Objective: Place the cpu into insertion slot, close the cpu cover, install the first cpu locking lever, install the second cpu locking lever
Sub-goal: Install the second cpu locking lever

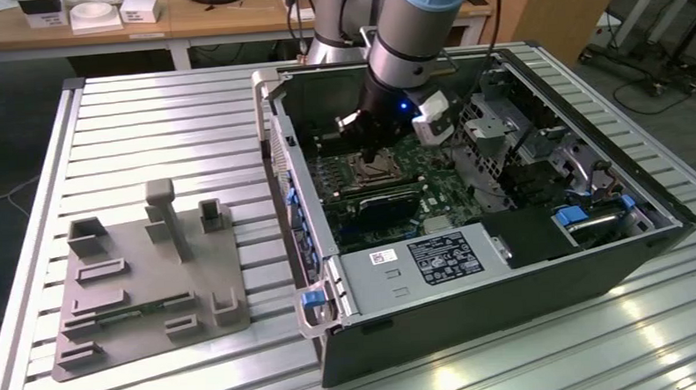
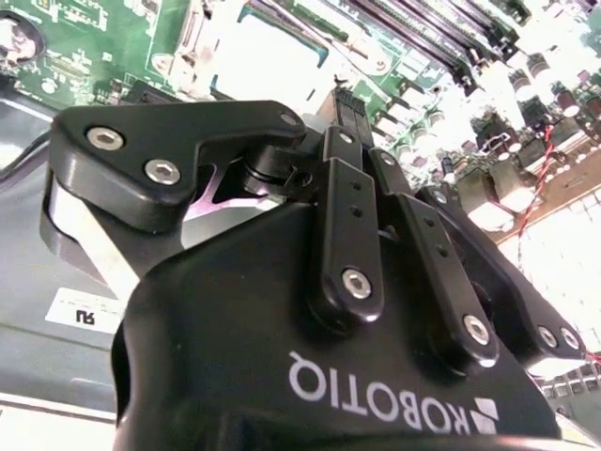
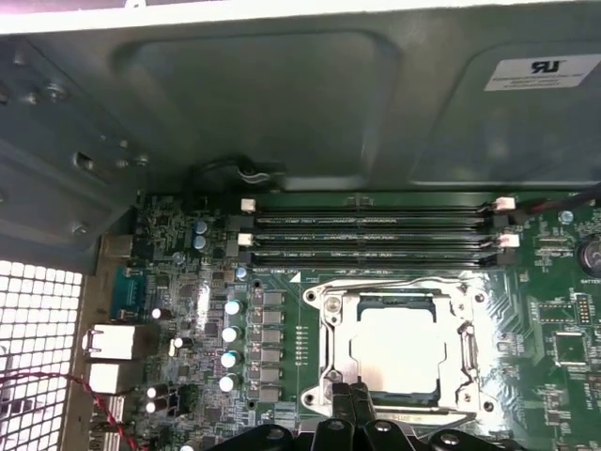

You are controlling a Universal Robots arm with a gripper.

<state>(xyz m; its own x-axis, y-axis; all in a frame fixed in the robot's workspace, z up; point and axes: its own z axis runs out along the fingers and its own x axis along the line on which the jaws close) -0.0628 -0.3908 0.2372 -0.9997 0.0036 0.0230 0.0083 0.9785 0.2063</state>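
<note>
A big robot arm (image 1: 417,29) is reaching down into an open black computer case (image 1: 479,242). The gripper (image 1: 381,161) is hanging right over the insertion slot (image 1: 371,172) on the green board (image 1: 379,224). A grey holder tray (image 1: 147,283) is sitting on the striped metal table (image 1: 145,116), toward the exterior view's left.

Not much readable here tbh. The gripper (image 2: 352,122) had white maker's lettering across its black body, upside down in the second wrist view. A white sticker (image 3: 545,70) with a small black mark sat on the case wall. The dark label (image 1: 445,257) on the grey box was too tiny to read.
</note>
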